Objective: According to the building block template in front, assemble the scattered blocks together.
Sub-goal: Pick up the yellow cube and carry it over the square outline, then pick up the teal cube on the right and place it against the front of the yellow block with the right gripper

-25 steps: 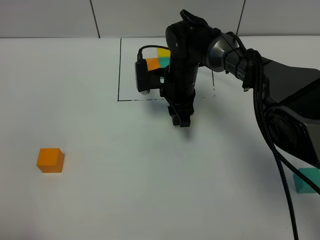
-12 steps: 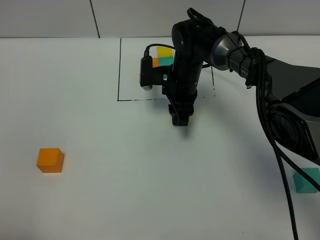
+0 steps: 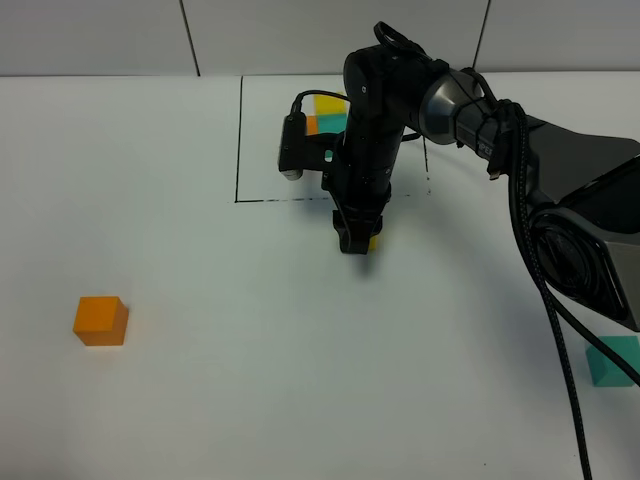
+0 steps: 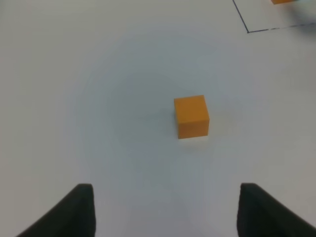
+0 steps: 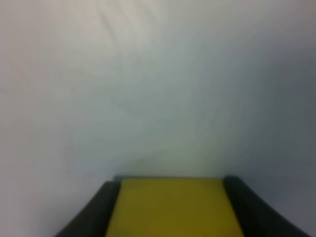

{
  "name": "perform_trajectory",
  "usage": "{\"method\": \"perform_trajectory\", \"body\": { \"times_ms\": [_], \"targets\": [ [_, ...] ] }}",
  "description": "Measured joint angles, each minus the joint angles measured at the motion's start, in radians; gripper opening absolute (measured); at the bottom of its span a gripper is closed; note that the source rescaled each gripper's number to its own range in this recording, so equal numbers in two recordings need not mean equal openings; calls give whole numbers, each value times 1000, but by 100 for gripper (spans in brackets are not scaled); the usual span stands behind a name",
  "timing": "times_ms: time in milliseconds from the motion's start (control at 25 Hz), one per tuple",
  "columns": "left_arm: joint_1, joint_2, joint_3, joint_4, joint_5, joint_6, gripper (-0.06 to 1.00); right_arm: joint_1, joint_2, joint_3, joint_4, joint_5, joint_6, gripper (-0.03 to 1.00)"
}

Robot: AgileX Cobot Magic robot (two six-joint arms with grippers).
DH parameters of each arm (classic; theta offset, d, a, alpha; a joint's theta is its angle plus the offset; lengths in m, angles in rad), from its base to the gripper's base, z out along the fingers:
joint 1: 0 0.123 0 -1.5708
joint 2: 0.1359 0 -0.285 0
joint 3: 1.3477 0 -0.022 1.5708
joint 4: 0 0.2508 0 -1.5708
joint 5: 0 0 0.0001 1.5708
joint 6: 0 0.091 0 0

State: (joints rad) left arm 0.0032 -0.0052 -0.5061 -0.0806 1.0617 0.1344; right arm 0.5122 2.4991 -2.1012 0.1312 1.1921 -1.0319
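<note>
My right gripper (image 3: 356, 243) points down at the table just in front of the black-lined frame and is shut on the yellow cube (image 3: 372, 241). In the right wrist view the yellow cube (image 5: 170, 215) sits between the two dark fingers (image 5: 106, 205). The template (image 3: 322, 115), with orange, teal and yellow cubes touching, lies inside the frame behind the arm and is partly hidden. The loose orange cube (image 3: 100, 320) rests at the left. It is centred in the left wrist view (image 4: 191, 116), ahead of my open, empty left gripper (image 4: 165, 190). The loose teal cube (image 3: 612, 360) lies at the right edge.
The thin black frame line (image 3: 239, 140) marks a rectangle at the back centre; its corner shows in the left wrist view (image 4: 247, 29). The right arm's cables (image 3: 540, 290) hang over the right side of the white table (image 3: 250, 380).
The right wrist has turned slightly, near the frame's front line. A sliver of the yellow cube now shows at the fingertips. The orange and teal cubes have not moved.
</note>
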Motion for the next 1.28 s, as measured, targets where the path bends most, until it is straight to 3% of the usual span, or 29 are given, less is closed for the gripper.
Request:
{"method": "perform_trajectory", "body": {
  "times_ms": [440,520,720,800,1040,1200,1280],
  "targets": [
    [0,0,0,0,0,0,39,0,0,-1,-1,-3,28,4],
    [0,0,0,0,0,0,39,0,-5,-1,-4,-3,43,20],
    [0,0,0,0,0,0,39,0,-32,2,-56,11,70,84],
    [0,0,0,0,0,0,39,0,-61,2,-85,17,115,94],
    [0,0,0,0,0,0,39,-33,-198,93,-131,18,386,100],
    [0,0,0,0,0,0,39,-103,-353,322,-142,13,503,100],
    [0,0,0,0,0,0,39,-137,-456,484,-146,-42,584,100]
  ]
}}
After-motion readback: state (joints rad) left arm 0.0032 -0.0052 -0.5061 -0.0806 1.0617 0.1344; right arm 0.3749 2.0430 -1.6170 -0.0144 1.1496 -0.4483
